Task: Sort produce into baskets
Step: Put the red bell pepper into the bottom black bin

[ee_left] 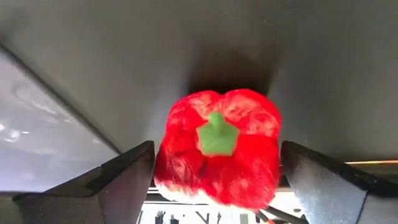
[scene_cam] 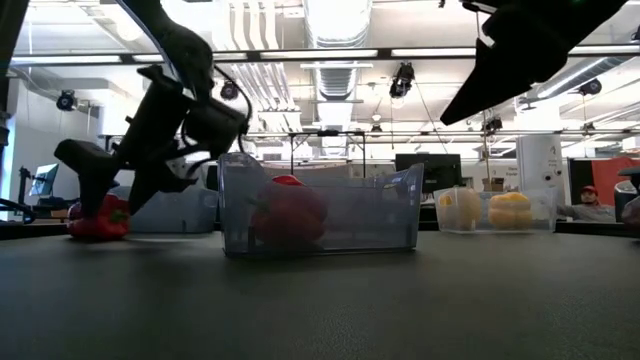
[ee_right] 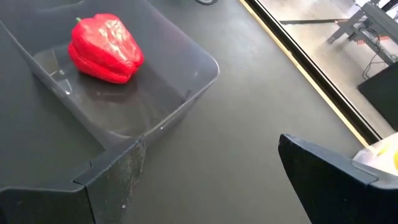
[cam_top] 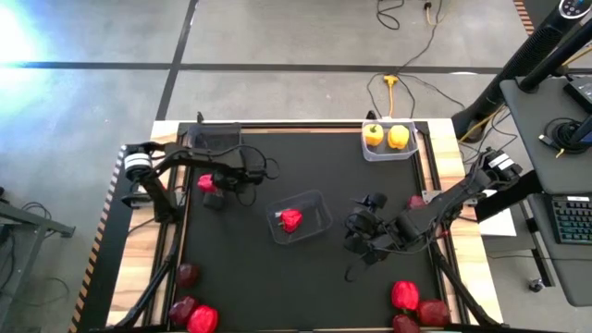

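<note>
My left gripper (ee_left: 214, 177) spread wide, red pepper (ee_left: 217, 146) between my fingers, my right gripper (ee_right: 208, 177) open, empty beside the clear basket (ee_right: 186, 93)

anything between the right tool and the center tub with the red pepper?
Nothing. In the high view only bare black mat lies between the right tool and the center tub holding the red pepper; the right wrist view shows the same.

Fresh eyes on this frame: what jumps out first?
The left gripper, fingers open, straddles a red bell pepper on the mat's left side. Mid-table, a clear basket holds another red pepper, with the open right gripper just right of it. Two yellow peppers fill the far-right basket.
</note>
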### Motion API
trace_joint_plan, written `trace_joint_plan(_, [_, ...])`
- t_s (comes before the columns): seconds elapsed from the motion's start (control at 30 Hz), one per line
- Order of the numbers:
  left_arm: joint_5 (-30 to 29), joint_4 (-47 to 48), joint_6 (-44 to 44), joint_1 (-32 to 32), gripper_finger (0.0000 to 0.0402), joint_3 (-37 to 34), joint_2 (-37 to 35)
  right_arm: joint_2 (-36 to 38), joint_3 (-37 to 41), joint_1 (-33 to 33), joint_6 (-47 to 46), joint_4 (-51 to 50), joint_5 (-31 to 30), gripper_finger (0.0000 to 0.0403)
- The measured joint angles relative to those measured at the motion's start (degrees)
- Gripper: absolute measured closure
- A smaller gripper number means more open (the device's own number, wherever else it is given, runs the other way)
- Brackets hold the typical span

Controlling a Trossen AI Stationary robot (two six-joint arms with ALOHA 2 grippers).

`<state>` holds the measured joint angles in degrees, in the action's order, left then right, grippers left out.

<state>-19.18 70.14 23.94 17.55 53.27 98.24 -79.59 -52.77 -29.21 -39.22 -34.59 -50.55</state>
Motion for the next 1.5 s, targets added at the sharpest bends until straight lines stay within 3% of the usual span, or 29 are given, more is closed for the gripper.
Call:
trace_joint_plan(0.23, [-0.7,0.31,-3.02,0.07,0.0078,-4.58,0.32,0.04,0.0,-0.18,0.23,-0.12,0.05,0.0042])
trace_joint_plan(0.43, [0.1,0.31,-10.27,-0.12,0.0133,-5.65,-0.29,0.87,0.02,-0.32,0.26,-1.19,0.0,0.0042])
trace_joint_plan(0.53, [4.22,0.37,-13.95,-0.9,0.0147,-3.91,-2.3,1.5,0.02,-0.3,-0.15,-1.53,-0.01,0.0042])
trace_joint_plan(0.7, [16.87,0.27,-23.37,-4.6,0.0147,3.29,-8.43,1.6,0.02,-0.57,-0.35,-2.21,0.9,0.0042])
trace_joint_plan(0.77, [17.84,-2.0,-28.09,-8.01,0.0147,6.34,-12.03,1.6,0.05,-0.55,-0.58,-2.4,0.91,0.0042])
trace_joint_plan(0.87, [14.81,-12.54,-34.11,-14.57,0.0147,8.32,-17.81,1.6,0.67,-0.54,-1.68,-2.19,0.87,0.0042])
trace_joint_plan(1.0, [7.01,-36.1,-37.16,-22.48,0.0147,5.29,-22.3,1.6,0.83,-0.41,-1.22,-1.96,-2.28,0.0042])
trace_joint_plan(1.1, [3.16,-51.95,-38.48,-25.06,0.0147,1.37,-21.0,1.6,0.83,-0.37,-1.17,-1.89,-3.93,0.0042])
trace_joint_plan(1.23, [-1.18,-70.34,-38.88,-26.0,0.0147,-2.97,-13.74,1.6,0.73,-0.39,-0.22,-1.51,-5.15,0.0042])
trace_joint_plan(1.3, [-1.16,-75.3,-38.58,-25.78,0.0144,-2.94,-9.17,1.6,0.66,-0.39,-0.22,-1.26,-5.13,0.0042])
trace_joint_plan(1.5, [-1.38,-75.47,-36.38,-25.69,0.0131,3.83,1.77,1.6,0.66,-0.39,-0.22,-1.33,-5.08,0.0042])
